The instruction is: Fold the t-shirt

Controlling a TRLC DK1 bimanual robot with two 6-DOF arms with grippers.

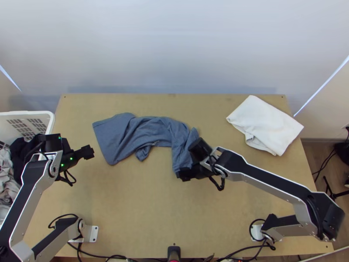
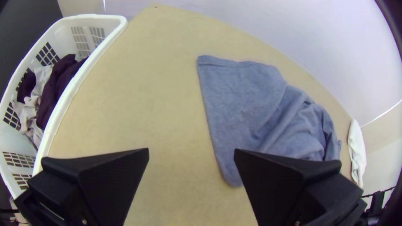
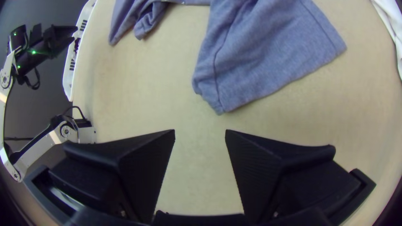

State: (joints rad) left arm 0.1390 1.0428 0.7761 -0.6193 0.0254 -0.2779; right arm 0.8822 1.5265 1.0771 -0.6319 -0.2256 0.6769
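The blue-grey t-shirt (image 1: 152,131) lies bunched in an arch on the table, its left end flatter and its right part curving toward the near edge. At the table's left side my left gripper (image 1: 88,152) is left of the shirt; in the left wrist view the left gripper (image 2: 191,152) is open and holds nothing, with the shirt (image 2: 247,100) farther off. My right gripper (image 1: 185,175) is by the shirt's near right end. The right wrist view has the right gripper (image 3: 200,133) open, bare table between its fingers and the shirt's edge (image 3: 259,62) beyond them.
A folded white cloth (image 1: 266,124) lies at the table's back right. At the left edge stands a white laundry basket (image 1: 50,118) with dark and light clothes inside. Black cables (image 1: 100,255) run along the near edge.
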